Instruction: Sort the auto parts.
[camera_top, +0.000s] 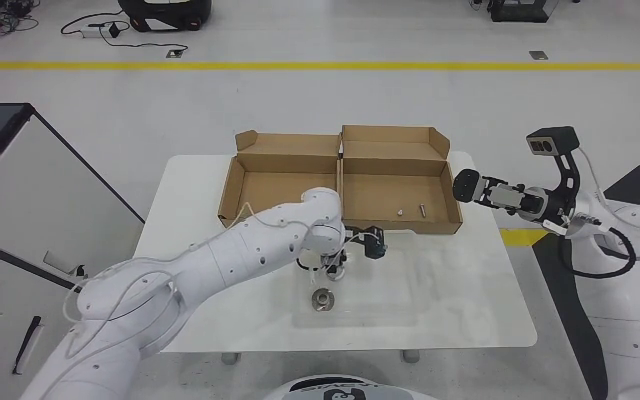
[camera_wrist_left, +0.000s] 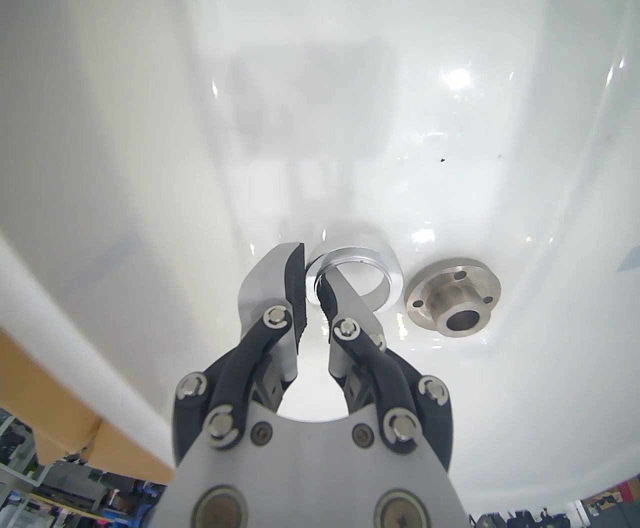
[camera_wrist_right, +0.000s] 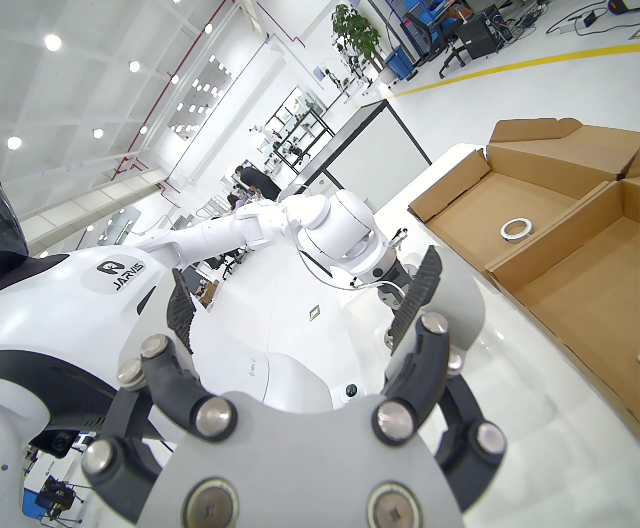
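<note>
One shiny, thin-walled silver ring (camera_wrist_left: 391, 276) sits pinched between the left fingers (camera_wrist_left: 295, 285).

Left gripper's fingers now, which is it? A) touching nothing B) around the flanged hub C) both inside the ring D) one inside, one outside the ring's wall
D: the left gripper straddles the wall of the silver ring, with the flanged hub beside it untouched.

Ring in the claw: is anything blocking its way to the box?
Nothing visible blocks it. The left gripper pinches the ring by its wall, inside the clear tray. The flange lies beside it, on the side away from the box. The ring probably only needs lifting over the tray's and box's low walls.
</note>
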